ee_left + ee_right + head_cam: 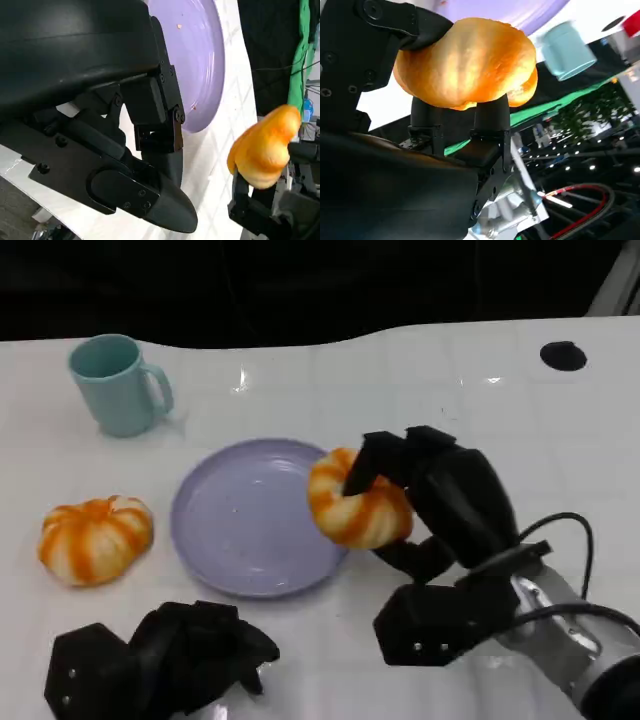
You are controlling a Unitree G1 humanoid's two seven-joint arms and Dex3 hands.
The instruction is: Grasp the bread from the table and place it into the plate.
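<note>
Holding: right hand [440, 505] grips an orange-and-white bread roll [358, 502], fingers wrapped over its top and under its lower side.
Bread position: roll is lifted at the plate's 3 o'clock rim, overlapping the edge in the head view; the left wrist view shows it raised above the worktop.
Plate: lavender plate [235, 540] lies flat at the middle of the white worktop [480, 390], a few crumbs on it in the left wrist view.
Left hand: left hand [165, 660] sits low at the plate's 7 o'clock, fingers curled inward with nothing in them.
Second roll: another orange-and-white bread roll [95, 538] lies on the worktop at the plate's 9 o'clock, apart from the rim.
Mug: teal mug [118, 383] stands upright at the plate's 11 o'clock, handle toward the plate.
Mark: small black disc [563, 356] at the worktop's far right.
</note>
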